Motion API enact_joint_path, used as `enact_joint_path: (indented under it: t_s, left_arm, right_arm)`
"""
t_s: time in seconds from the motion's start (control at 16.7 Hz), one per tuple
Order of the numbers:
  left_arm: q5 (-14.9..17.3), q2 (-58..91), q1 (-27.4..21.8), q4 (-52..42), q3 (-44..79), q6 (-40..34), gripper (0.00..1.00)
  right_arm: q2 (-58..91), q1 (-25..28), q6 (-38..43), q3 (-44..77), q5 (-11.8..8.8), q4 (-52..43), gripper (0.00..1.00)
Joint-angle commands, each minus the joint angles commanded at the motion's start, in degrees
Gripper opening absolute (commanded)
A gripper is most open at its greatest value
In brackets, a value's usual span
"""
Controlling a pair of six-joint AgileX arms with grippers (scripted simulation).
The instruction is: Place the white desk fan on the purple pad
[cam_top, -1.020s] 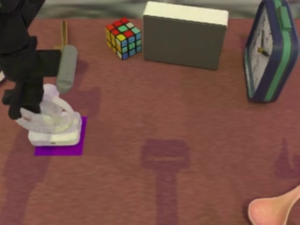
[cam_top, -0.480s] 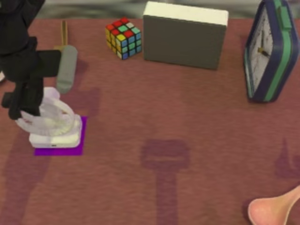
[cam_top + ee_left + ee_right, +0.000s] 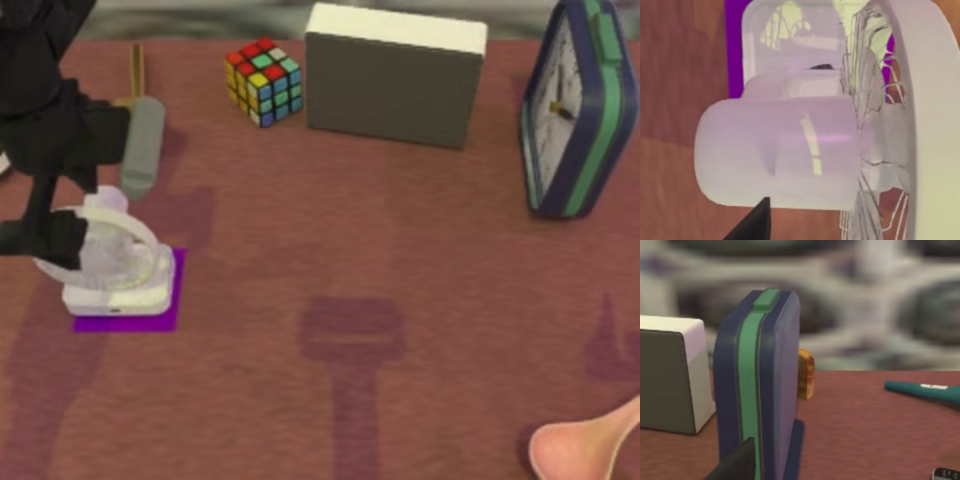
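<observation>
So the left arm (image 3: 45, 110) comes in from the table's far left corner and reaches down toward the near side, with its gripper (image 3: 48, 240) sitting right at the fan (image 3: 110, 265). In the top view the black fingers look spread, set out to the left of the cage and not pinching it. The left wrist view backs that up: only one dark fingertip (image 3: 754, 226) pokes in below the motor housing, just beside it, and I can't tell if it touches.

The fan itself stands upright with its base on the pad (image 3: 165, 315), at the left side of the table. Purple shows along the near and right edges of the base.

The right arm isn't in the top view at all; its wrist camera looks at the clock (image 3: 762, 385) edge-on from low down, with just a sliver of the gripper (image 3: 737, 462), so no idea if that one's open or not.

No writing readable anywhere. The clock (image 3: 575, 110) face is too steeply angled to read, and the box (image 3: 390, 85) and cube (image 3: 263, 80) are unlabelled.
</observation>
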Motion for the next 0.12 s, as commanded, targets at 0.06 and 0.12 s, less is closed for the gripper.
enact_joint_path:
  t_s: [0.06, 0.12]
  left_arm:
    - [0.0, 0.0, 0.0, 0.0, 0.0, 0.0, 1.00]
    - [0.0, 0.0, 0.0, 0.0, 0.0, 0.0, 1.00]
  right_arm:
    - [0.0, 0.0, 0.0, 0.0, 0.0, 0.0, 1.00]
    - [0.0, 0.0, 0.0, 0.0, 0.0, 0.0, 1.00]
